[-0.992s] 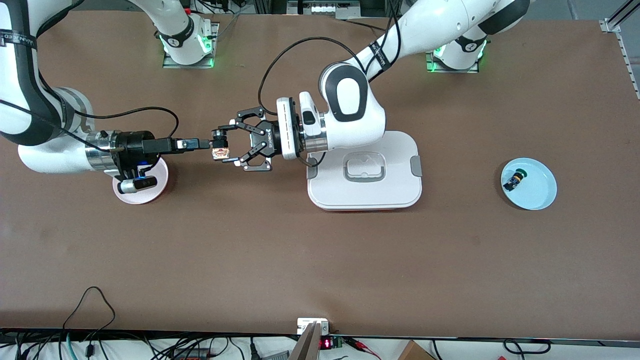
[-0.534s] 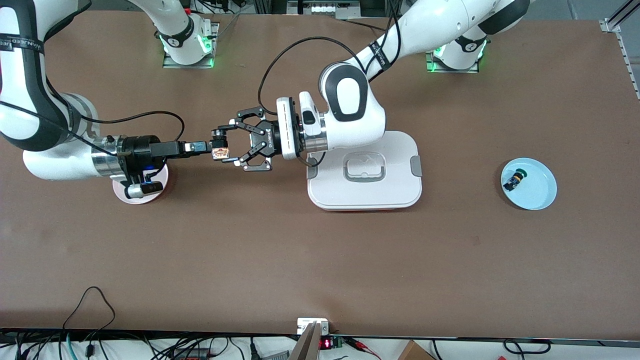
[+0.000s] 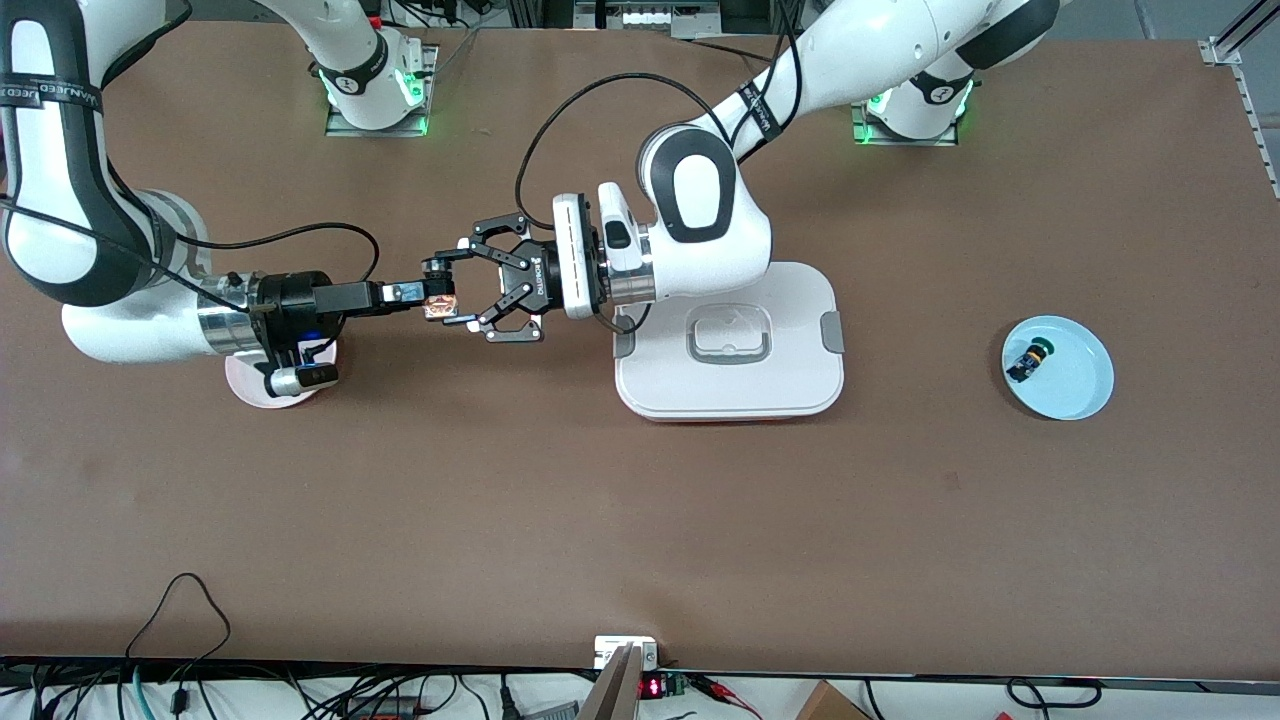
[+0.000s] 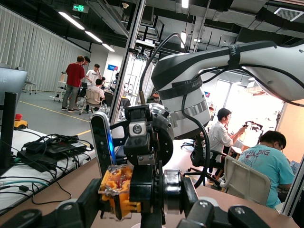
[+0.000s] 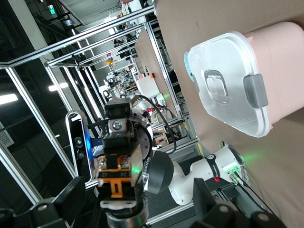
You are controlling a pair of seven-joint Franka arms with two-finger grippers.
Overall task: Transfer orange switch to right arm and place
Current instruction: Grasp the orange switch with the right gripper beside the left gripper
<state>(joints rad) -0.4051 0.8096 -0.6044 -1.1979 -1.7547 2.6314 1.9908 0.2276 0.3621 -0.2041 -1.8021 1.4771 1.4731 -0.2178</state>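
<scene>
Orange switch [image 3: 438,306] between grippers (level arms)

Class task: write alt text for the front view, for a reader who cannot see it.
Above a brown table, the left gripper holds a small black push-button switch with an orange end, and the right gripper meets it there. A white lidded container sits beside them; a pale blue plate lies at the far right of the table.

Grippers meet mid-air in upper centre of front view. White lidded box [image 3: 728,342] and pink plate [image 3: 262,385] sit beneath; lower table [image 3: 640,520] bare.
</scene>
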